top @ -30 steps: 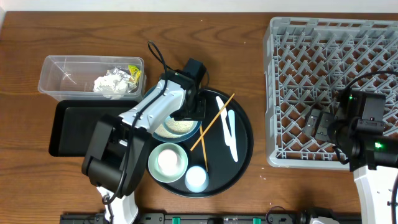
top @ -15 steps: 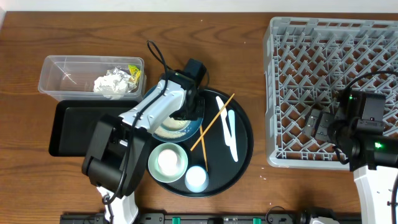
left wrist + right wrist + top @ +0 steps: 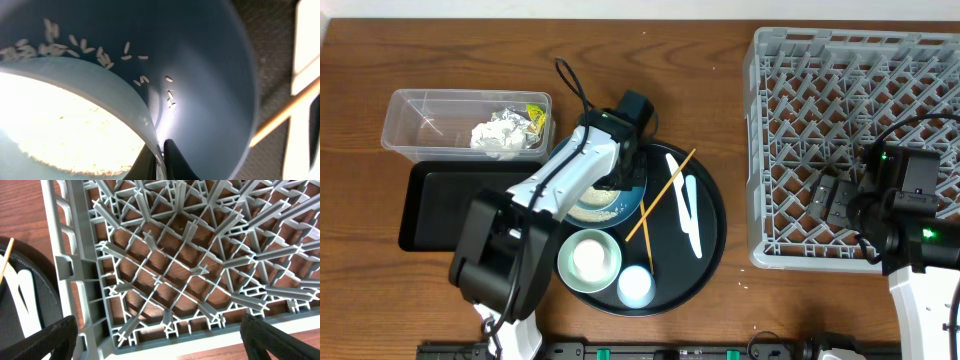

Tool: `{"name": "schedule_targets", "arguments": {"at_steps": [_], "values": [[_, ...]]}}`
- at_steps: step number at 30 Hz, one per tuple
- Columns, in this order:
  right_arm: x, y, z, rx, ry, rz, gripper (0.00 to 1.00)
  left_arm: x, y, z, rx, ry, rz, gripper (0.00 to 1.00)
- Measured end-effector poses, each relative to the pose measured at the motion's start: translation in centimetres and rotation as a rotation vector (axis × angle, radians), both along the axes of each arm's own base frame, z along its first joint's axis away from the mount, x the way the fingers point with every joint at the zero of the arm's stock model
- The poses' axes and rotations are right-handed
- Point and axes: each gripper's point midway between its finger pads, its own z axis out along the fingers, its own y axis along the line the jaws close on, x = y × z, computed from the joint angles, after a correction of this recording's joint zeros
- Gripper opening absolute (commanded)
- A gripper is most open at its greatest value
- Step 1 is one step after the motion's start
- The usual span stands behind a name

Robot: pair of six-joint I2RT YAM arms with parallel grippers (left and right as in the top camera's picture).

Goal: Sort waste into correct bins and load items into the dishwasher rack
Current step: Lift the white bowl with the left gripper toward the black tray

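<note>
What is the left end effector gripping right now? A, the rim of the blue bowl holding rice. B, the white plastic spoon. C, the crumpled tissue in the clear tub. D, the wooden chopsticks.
A: in the left wrist view the left end effector has the rim of the blue bowl pinched between its fingers, and the overhead view shows rice inside that bowl.
</note>
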Motion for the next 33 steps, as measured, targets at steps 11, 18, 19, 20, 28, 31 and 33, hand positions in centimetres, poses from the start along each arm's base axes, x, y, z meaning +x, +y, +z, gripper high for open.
{"name": "schedule_targets", "arguments": {"at_steps": [11,18,19,20,28,31,33], "values": [[0.0,0.0,0.0,0.000,-0.001,0.000,0.99,-0.2,0.0,6.2,-0.078,-0.117,0.002,0.06],[0.0,0.0,0.0,-0.003,-0.001,0.001,0.99,-0.5,1.6,9.9,-0.133,-0.177,0.042,0.06],[0.0,0.0,0.0,-0.004,-0.001,0.002,0.99,-0.5,2.2,10.4,-0.137,-0.185,0.057,0.06],[0.0,-0.1,0.0,-0.005,-0.001,0.002,0.99,-0.4,2.9,11.0,-0.141,-0.196,0.075,0.06],[0.0,-0.1,0.0,-0.006,-0.001,0.001,0.99,-0.3,7.0,14.4,-0.266,-0.232,0.180,0.06],[0.0,-0.1,0.0,-0.006,-0.001,0.001,0.99,0.1,8.0,14.7,-0.328,-0.226,0.210,0.06],[0.0,-0.1,0.0,-0.006,0.000,0.001,0.99,0.3,8.9,14.8,-0.374,-0.224,0.225,0.06]]}}
